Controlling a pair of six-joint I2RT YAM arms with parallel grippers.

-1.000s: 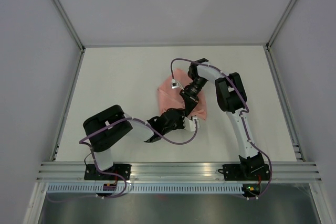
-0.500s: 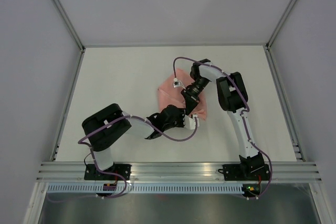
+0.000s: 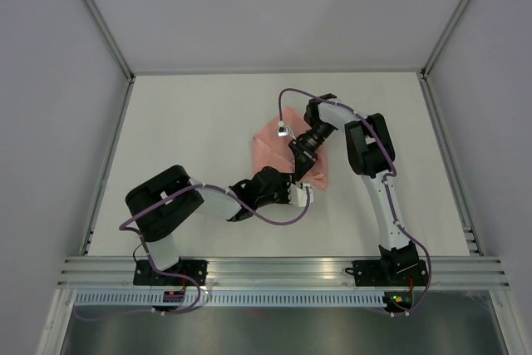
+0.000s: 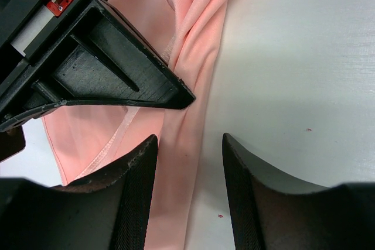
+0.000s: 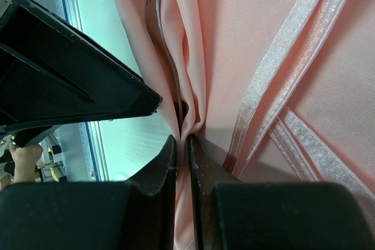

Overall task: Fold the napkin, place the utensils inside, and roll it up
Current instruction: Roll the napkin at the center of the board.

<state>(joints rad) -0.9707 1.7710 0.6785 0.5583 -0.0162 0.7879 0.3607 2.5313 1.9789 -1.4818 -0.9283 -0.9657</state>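
Observation:
The pale pink napkin (image 3: 266,149) lies bunched at the middle of the table, partly under both wrists. My right gripper (image 3: 302,174) is shut on a raised fold of the napkin (image 5: 199,57) near its front edge, and the cloth is pinched between the fingertips (image 5: 183,140). My left gripper (image 3: 293,190) comes in from the near left and stands open (image 4: 189,140). It straddles a narrow folded strip of napkin (image 4: 181,162), whose left side brushes one finger (image 4: 137,168). The other finger is over bare table. A utensil shows inside the fold, just above my right fingertips.
The white table (image 3: 191,139) is walled on the left, back and right. An aluminium rail (image 3: 283,272) runs along the near edge by the arm bases. The two grippers are almost touching; the right finger (image 4: 105,68) fills the left wrist view's upper left.
My left arm has slid a little left and its jaws have closed slightly around the napkin strip. The right wrist has shifted slightly to the right, still gripping the fold.

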